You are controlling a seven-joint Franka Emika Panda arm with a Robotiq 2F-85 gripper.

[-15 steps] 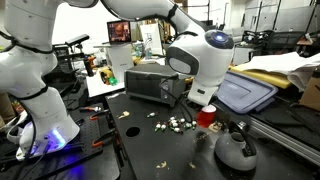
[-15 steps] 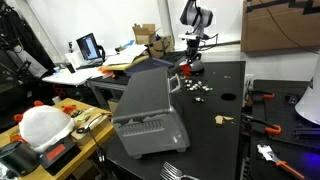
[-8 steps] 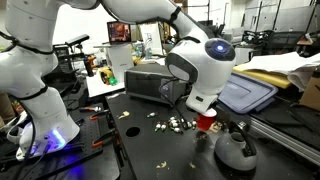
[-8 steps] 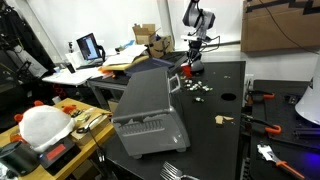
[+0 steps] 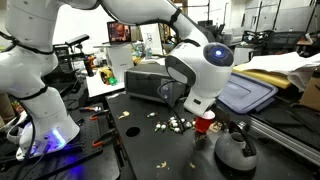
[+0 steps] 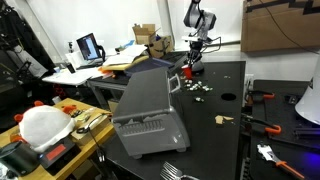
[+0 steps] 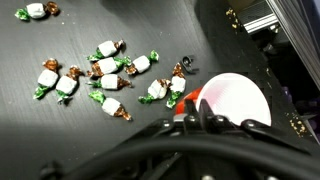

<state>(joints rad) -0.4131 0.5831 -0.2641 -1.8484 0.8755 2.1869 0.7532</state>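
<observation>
A red cup (image 7: 238, 100) with a pale inside stands on the black table, seen in the wrist view at my fingertips. My gripper (image 7: 192, 113) hangs directly over its near rim with the two fingers nearly closed and the rim between them. Several wrapped candies (image 7: 105, 70) with green and brown twisted ends lie scattered left of the cup. In both exterior views the gripper (image 5: 203, 107) (image 6: 190, 60) points down over the red cup (image 5: 205, 122) (image 6: 185, 71), with the candies (image 5: 175, 123) (image 6: 197, 87) beside it.
A grey toaster oven (image 5: 150, 82) (image 6: 148, 110) sits on the table behind the candies. A dark kettle (image 5: 235, 150) stands close to the cup, and a blue-grey bin lid (image 5: 245, 92) lies behind it. Tools lie along the table edge (image 6: 262, 125).
The wrist has shifted slightly down and sideways above the cup. The cup has come down slightly, and the candies have stayed where they were.
</observation>
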